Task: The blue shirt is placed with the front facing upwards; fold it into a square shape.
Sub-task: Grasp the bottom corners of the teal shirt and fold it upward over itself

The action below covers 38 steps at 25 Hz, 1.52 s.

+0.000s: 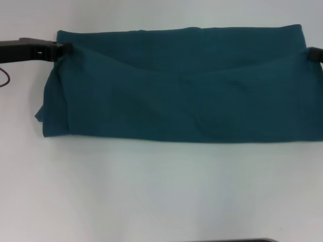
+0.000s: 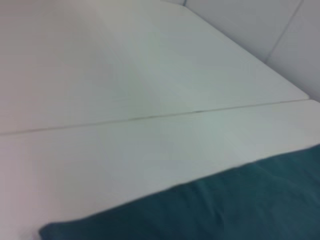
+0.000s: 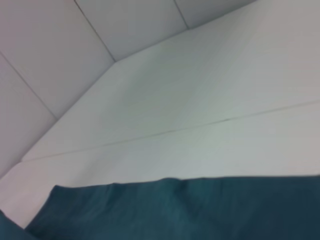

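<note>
A dark teal-blue shirt (image 1: 181,85) lies across a white table (image 1: 161,191), still being folded into a wide horizontal band, plain cloth facing up and no lettering in sight. The left end effector (image 1: 61,49) sits at the band's far left corner, its dark tip touching the cloth where creases gather; the fabric puckers there where its closed fingers pinch it. The right end effector (image 1: 315,53) shows only as a dark tip at the shirt's far right corner, touching the edge; it is closed on the cloth too. Both wrist views show the shirt's far edge lying flat against bare table, with a thin seam (image 2: 150,117) running across the table beyond it.

By the look of it, the shirt is light, limp cotton: it will sag, wrinkle and slide over the smooth table instead of holding a line. The doubled layers at the shirt's left end, where one ply peeks out below, look liable to slip apart. The short ends seem the sensible places to hold, pinching through every layer at the corners, so one end can be carried over the other toward a square.
</note>
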Each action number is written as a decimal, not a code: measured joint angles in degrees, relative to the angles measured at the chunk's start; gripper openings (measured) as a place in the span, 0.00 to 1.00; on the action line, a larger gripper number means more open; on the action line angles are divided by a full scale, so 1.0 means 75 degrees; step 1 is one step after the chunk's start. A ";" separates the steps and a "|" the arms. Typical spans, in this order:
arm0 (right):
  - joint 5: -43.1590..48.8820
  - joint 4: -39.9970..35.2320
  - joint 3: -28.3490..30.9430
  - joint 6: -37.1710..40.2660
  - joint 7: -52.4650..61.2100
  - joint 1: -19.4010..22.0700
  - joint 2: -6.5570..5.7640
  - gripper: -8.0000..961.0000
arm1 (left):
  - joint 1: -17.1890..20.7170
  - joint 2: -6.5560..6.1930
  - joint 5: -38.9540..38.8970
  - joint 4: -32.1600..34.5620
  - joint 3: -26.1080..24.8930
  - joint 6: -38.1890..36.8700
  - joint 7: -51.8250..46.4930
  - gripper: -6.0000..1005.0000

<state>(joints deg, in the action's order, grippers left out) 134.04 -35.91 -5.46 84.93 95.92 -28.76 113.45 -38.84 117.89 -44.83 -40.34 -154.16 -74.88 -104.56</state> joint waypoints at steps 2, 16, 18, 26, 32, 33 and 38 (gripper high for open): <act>0.0000 0.0023 -0.0061 -0.0212 -0.0005 -0.0132 0.0001 0.03 | -0.0086 0.0063 0.0000 0.0001 0.0016 0.0369 -0.0021 0.01; -0.0001 0.0262 -0.0415 -0.1553 0.0108 -0.0786 0.0084 0.03 | -0.0328 0.0202 0.0000 0.0143 0.0070 0.1530 -0.0028 0.01; -0.0001 0.0383 -0.0532 -0.1796 0.0109 -0.0826 0.0084 0.03 | -0.0354 0.0213 0.0001 0.0201 0.0195 0.1787 -0.0028 0.01; -0.0126 0.0537 -0.0680 -0.2345 0.0112 -0.0996 0.0109 0.03 | -0.0501 0.0227 0.0000 0.0429 0.0876 0.2590 -0.0026 0.01; -0.0373 0.0459 -0.0741 -0.2414 0.0112 -0.1093 0.0068 0.03 | -0.0546 0.0206 0.0000 0.0458 0.0836 0.2694 -0.0028 0.01; -0.0387 0.0458 -0.0745 -0.2438 0.0112 -0.1114 0.0049 0.03 | -0.0544 0.0207 0.0000 0.0461 0.0820 0.2726 -0.0028 0.01; -0.0408 0.0434 -0.0754 -0.2626 0.0110 -0.1226 0.0017 0.03 | -0.0522 0.0203 -0.0158 0.0476 0.0794 0.2849 -0.0028 0.01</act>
<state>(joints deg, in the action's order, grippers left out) 130.97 -32.65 -11.12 65.23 96.75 -37.95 113.58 -42.76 119.41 -46.01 -36.77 -148.21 -53.51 -104.76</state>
